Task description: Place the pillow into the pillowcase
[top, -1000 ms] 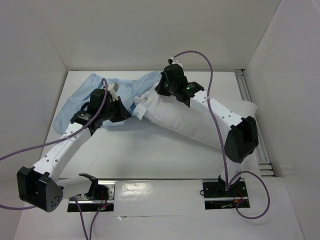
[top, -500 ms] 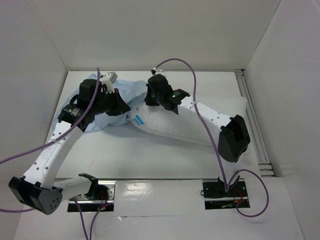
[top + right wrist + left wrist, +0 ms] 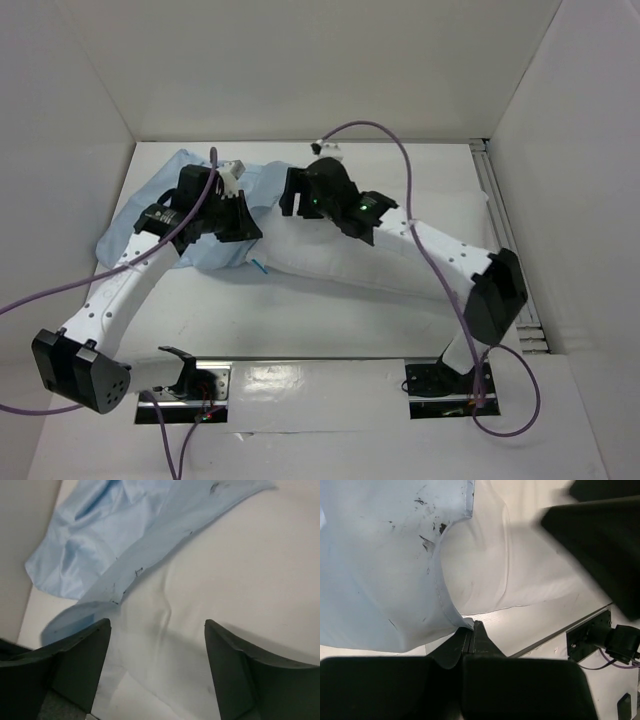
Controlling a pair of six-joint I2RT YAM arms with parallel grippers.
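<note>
The plump white pillow (image 3: 330, 255) lies slantwise across the table, its left end at the mouth of the limp light-blue pillowcase (image 3: 215, 255). My left gripper (image 3: 250, 230) is shut on the pillowcase's hem; the left wrist view shows the hem (image 3: 451, 614) running into the closed jaws of the left gripper (image 3: 471, 630), with the pillow (image 3: 485, 565) just beyond it. My right gripper (image 3: 288, 195) hovers over the pillow's left part. In the right wrist view the right gripper (image 3: 157, 630) stands open with nothing between its fingers, above the pillow (image 3: 225, 570) and beside the pillowcase (image 3: 110, 530).
White walls enclose the table on the left, back and right. A metal rail (image 3: 497, 190) runs along the right edge. Purple cables (image 3: 395, 150) loop over both arms. The arms' base plates (image 3: 445, 385) sit at the near edge.
My right gripper has opened and let go of the pillow. The pillow's left end has slid left and nearer, toward the pillowcase mouth. My left arm shifted while keeping its grip.
</note>
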